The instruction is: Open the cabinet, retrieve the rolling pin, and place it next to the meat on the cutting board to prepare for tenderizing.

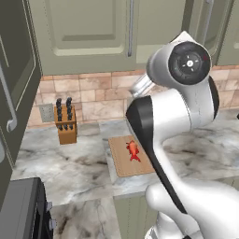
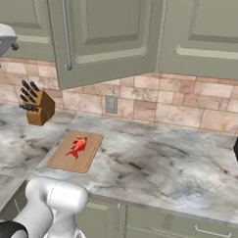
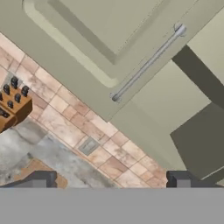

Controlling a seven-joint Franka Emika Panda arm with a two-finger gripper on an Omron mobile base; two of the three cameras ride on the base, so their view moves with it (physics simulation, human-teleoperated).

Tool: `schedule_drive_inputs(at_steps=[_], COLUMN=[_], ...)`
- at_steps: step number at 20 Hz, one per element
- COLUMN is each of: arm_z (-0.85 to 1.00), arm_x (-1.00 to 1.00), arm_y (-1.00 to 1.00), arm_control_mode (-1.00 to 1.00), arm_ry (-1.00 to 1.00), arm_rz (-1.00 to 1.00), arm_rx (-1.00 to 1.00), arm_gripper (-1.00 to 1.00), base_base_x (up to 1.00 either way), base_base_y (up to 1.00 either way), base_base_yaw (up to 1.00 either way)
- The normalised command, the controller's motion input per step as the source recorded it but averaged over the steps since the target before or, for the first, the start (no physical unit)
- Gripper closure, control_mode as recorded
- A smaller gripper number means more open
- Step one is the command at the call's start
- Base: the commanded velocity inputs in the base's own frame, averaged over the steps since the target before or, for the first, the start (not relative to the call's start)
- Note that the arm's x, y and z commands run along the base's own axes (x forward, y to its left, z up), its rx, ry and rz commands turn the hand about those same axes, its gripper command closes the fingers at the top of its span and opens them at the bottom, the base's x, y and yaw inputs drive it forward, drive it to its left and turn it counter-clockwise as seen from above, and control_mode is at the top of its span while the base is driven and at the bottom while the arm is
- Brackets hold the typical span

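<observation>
A rendered kitchen with a grey-and-white marbled counter (image 2: 153, 161) running across the middle of both base views, backed by a wall of tan and pink stone tiles (image 2: 180, 111) with two small grey outlets (image 2: 111, 104) set into it. Above the tiles, across the top of the frames, hangs the sage-green cabinet (image 2: 203, 36); in the right base view one door (image 2: 102, 37) at upper centre stands swung a little outward, its lower edge hanging in front of the tiles, with one slim steel bar handle (image 2: 66, 33) near its left edge. In the hand view the handle (image 3: 146, 63) of the next door to the left runs diagonally across the upper middle, and a dark gap shows beside the door at the right. Sage-green base cabinets (image 2: 150, 225) sit under the counter along the bottom. One tan cutting board (image 2: 75, 151) lies flat on the counter at left of centre in the right base view, and one small red-orange piece of meat (image 2: 77, 146) lies on its middle. One wooden knife block (image 2: 38, 105) with dark handles stands upright at the left, against the tiles, well apart from the board. A dark tall unit (image 1: 16, 88) with a curved handle fills the left edge of the left base view. The gripper (image 3: 111, 181) shows at the bottom of the hand view, its two dark fingertips (image 3: 41, 178) standing wide apart and holding nothing.
</observation>
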Motion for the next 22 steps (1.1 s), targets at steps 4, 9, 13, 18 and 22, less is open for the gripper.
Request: schedule_drive_inputs(at_steps=[4, 9, 13, 18, 22], arm_z=[-0.18, -0.18, -0.17, -0.12, -0.03], arm_x=[0.55, 0.38, 0.28, 0.32, 0.53], arm_y=[0.0, -0.07, -0.32, -0.45, -0.46], arm_control_mode=[-1.0, -1.0, -1.0, -1.0, -1.0], arm_ry=[0.0, -0.01, -0.03, -0.01, 0.0], arm_rz=[-0.04, -0.03, -0.04, -0.06, -0.07], arm_rx=[-0.16, -0.16, -0.12, -0.09, -0.05], arm_gripper=[-1.0, -1.0, -1.0, -1.0, -1.0], base_base_x=[0.0, 0.0, 0.0, 0.0, 0.0], base_base_y=[0.0, 0.0, 0.0, 0.0, 0.0], base_base_yaw=[0.0, 0.0, 0.0, 0.0, 0.0])
